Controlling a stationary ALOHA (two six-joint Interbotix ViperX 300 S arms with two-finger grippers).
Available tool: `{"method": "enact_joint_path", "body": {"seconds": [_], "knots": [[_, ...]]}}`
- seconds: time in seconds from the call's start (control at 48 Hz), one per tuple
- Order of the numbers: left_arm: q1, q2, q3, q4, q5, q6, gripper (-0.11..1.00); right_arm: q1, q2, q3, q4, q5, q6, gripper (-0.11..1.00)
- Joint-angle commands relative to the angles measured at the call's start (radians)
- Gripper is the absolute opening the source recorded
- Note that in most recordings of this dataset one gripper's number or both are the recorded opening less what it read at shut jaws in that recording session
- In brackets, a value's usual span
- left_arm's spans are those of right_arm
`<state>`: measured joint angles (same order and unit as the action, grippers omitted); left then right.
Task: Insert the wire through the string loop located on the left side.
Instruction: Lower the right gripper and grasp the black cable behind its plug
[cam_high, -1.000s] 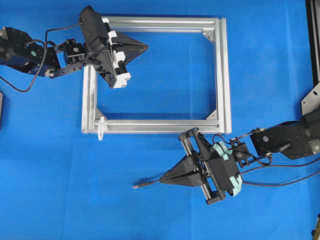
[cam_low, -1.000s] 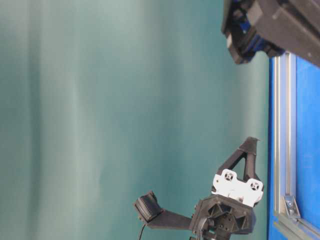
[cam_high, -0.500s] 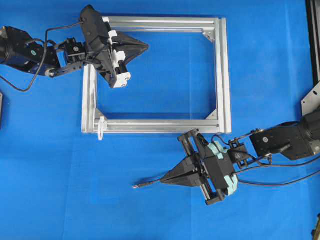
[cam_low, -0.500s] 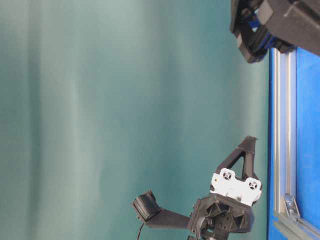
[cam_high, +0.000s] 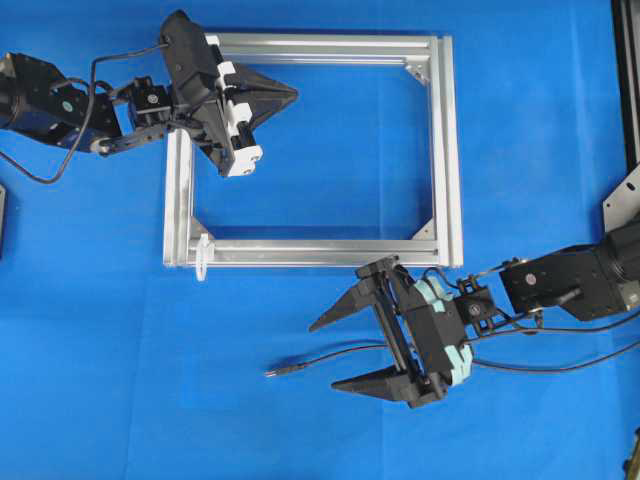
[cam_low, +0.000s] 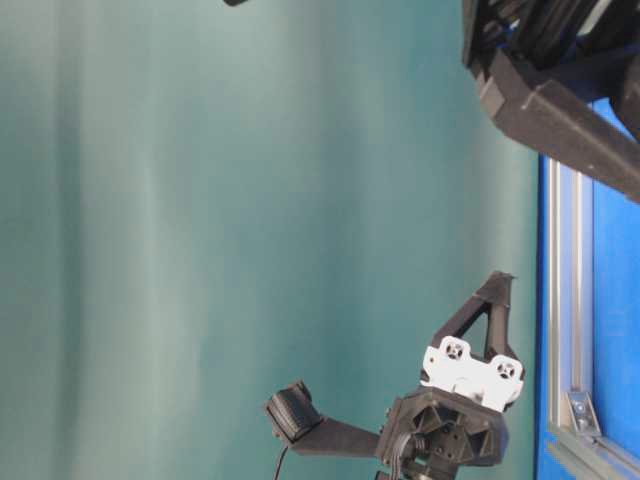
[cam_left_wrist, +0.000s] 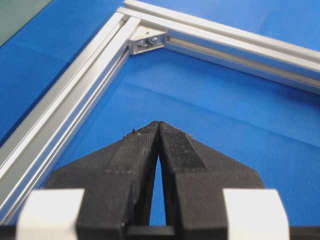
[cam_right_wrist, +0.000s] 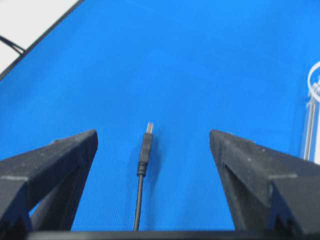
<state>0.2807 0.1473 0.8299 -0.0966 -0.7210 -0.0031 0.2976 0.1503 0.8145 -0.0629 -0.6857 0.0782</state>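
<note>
The wire (cam_high: 330, 358) lies on the blue mat, its plug (cam_high: 279, 370) pointing left. My right gripper (cam_high: 324, 356) is open and straddles it, touching nothing. The right wrist view shows the plug (cam_right_wrist: 145, 147) lying free between the wide fingers, gripper (cam_right_wrist: 153, 136). The string loop (cam_high: 204, 255) stands at the frame's lower left corner, up and to the left of the plug, and shows at the right edge as the string loop (cam_right_wrist: 310, 82). My left gripper (cam_high: 295, 95) is shut and empty over the frame's top left, seen again as the gripper (cam_left_wrist: 159, 123).
The silver aluminium frame (cam_high: 445, 150) lies flat on the blue mat, and its corner bracket (cam_left_wrist: 147, 42) sits ahead of the left fingers. Black robot cables (cam_high: 560, 355) trail from the right arm. A dark rail (cam_high: 628, 80) runs along the right edge.
The right gripper has opened wide over the wire, which still rests on the mat. The left arm has not moved.
</note>
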Motion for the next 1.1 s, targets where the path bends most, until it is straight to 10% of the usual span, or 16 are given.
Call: {"method": "enact_joint_path", "body": {"seconds": [0.0,0.833,1.083], "knots": [[-0.002,-0.032,-0.017,0.003,-0.003,0.000,0.00,0.002,-0.017,-0.012,0.014,-0.006,0.000,0.89],[-0.002,-0.034,-0.012,0.002,-0.002,-0.005,0.00,0.008,0.199,-0.087,0.101,-0.008,0.017,0.88],[-0.002,-0.034,-0.012,0.003,-0.002,-0.005,0.00,0.008,0.199,-0.087,0.097,-0.012,0.014,0.60]]}}
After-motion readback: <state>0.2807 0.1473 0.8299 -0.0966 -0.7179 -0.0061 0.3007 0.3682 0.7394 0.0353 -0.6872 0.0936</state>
